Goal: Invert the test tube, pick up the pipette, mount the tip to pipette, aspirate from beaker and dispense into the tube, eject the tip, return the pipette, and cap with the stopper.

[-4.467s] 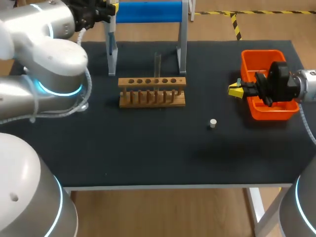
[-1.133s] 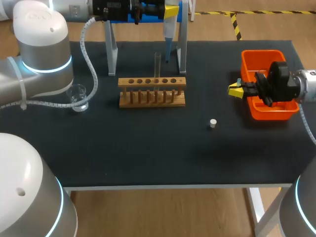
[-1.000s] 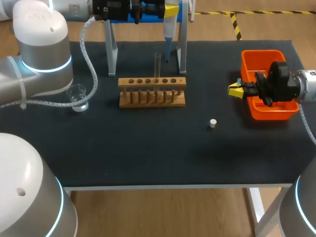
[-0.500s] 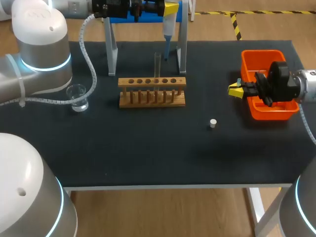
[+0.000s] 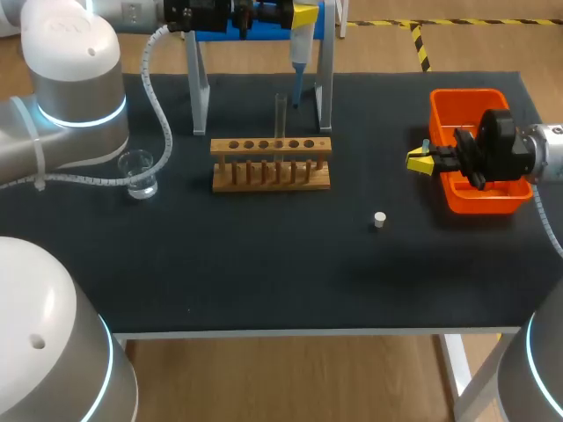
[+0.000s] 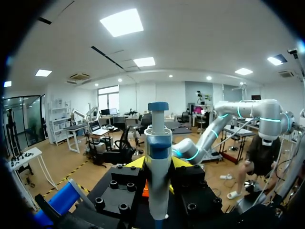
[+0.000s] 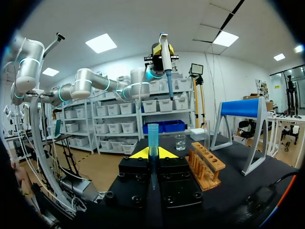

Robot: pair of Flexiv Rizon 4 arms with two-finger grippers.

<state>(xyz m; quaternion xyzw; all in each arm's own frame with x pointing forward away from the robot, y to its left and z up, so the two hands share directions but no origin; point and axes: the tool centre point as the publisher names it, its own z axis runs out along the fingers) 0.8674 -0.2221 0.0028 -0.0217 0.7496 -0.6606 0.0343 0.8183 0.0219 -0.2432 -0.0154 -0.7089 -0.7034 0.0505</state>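
The step in hand is judged to be the mounting of the tip, and the two parts are not yet together. The pipette (image 5: 298, 60) is gripped from two sides by the left fingers (image 5: 304, 15) and hangs nozzle-down above the back of the desk (image 5: 264, 255), between the legs of the blue stand (image 5: 264, 19) and behind the rack (image 5: 271, 163). The left arm is brought in from the left and stretched along the far edge, with its wrist roughly level. The tip (image 7: 152, 136) is clamped between the right fingers (image 7: 139, 153) and stands upright with its wide mouth up. The right wrist is also held level, pointing inward over the left edge of the orange bin (image 5: 475, 98), well apart from the pipette. For a clean mount, the nozzle should be carried over the mouth of the tip and the two axes lined up before any descent. The push should then be made straight down, firmly enough to seat the cone, since a tilted approach is likely to skew the tip in its clamp. The path should be kept clear of the test tube (image 5: 281, 114), which stands upright in the rack. The beaker (image 5: 139, 172) sits near the left end of the desk, and the stopper (image 5: 379, 219) lies between rack and bin.
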